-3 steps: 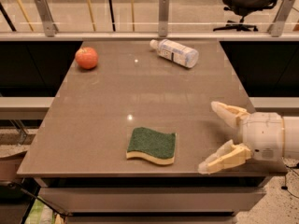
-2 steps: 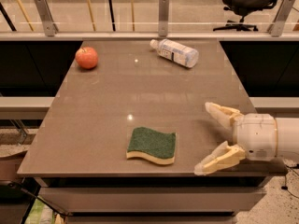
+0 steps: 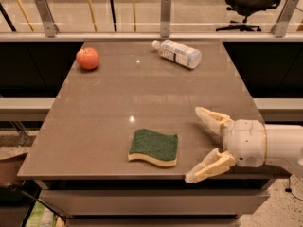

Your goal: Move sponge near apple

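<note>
The tool (image 3: 192,144) by the table's (image 3: 142,89) front-right edge has cream tapered fingers (image 3: 213,118) and a white rounded wrist (image 3: 246,143).

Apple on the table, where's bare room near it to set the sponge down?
Bare tabletop lies between apple and bottle, and the whole middle stretch from apple down to sponge. Only the near right corner is crowded, where the open gripper hovers beside the sponge.

The tool (image 3: 195,144) hovers lower right, jaws spread.
</note>
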Tool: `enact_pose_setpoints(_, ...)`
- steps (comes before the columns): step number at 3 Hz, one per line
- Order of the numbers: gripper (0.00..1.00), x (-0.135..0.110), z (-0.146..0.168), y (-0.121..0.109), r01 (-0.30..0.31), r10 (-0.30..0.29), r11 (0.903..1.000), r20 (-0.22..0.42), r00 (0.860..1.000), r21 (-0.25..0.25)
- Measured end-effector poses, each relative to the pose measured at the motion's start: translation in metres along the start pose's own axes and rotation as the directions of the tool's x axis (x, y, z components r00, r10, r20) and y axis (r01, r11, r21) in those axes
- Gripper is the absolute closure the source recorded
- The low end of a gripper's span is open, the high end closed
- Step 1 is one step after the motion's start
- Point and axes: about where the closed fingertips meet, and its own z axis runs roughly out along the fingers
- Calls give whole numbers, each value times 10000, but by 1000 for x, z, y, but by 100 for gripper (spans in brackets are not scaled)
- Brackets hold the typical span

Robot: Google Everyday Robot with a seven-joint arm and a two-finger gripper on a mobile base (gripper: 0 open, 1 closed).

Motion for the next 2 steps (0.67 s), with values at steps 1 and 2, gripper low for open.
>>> enact_pose_setpoints(1,0,-4,13,5,98,-96,9996,82,9999,-266)
enact_pose_setpoints(2,0,-7,26,6,106,-103,9988,53,9999,-485)
